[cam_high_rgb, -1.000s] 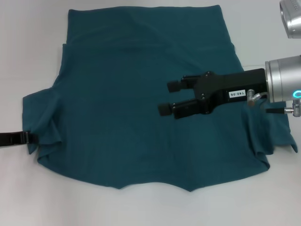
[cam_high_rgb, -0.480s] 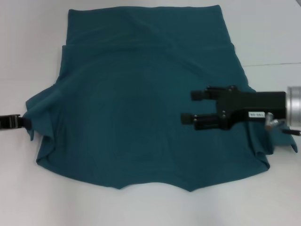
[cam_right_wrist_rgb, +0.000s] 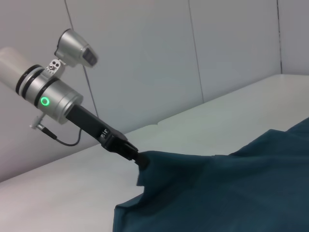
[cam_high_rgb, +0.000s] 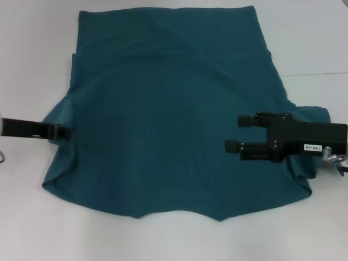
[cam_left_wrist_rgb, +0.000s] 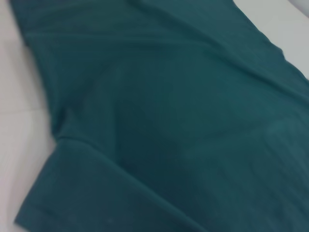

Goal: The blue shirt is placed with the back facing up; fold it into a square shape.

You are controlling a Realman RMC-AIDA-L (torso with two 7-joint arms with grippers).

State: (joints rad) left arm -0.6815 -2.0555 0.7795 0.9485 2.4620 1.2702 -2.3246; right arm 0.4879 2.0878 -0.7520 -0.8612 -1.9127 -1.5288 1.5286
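Note:
The blue shirt (cam_high_rgb: 163,125) lies spread on the white table (cam_high_rgb: 32,217), with its far edge folded over as a band. My left gripper (cam_high_rgb: 58,132) is at the shirt's left side, shut on the left sleeve, which is bunched around its tips. The right wrist view shows it pinching that raised sleeve corner (cam_right_wrist_rgb: 141,161). My right gripper (cam_high_rgb: 239,133) is open and empty over the shirt's right part, fingers pointing left. The right sleeve (cam_high_rgb: 312,117) bulges behind it. The shirt fills the left wrist view (cam_left_wrist_rgb: 164,125).
Bare white table surrounds the shirt on the left, the near side and the far right (cam_high_rgb: 315,43). A pale panelled wall (cam_right_wrist_rgb: 169,58) stands behind the table in the right wrist view.
My left gripper has moved right, drawing the left sleeve in toward the shirt's body. My right gripper has drawn back to the right, still open.

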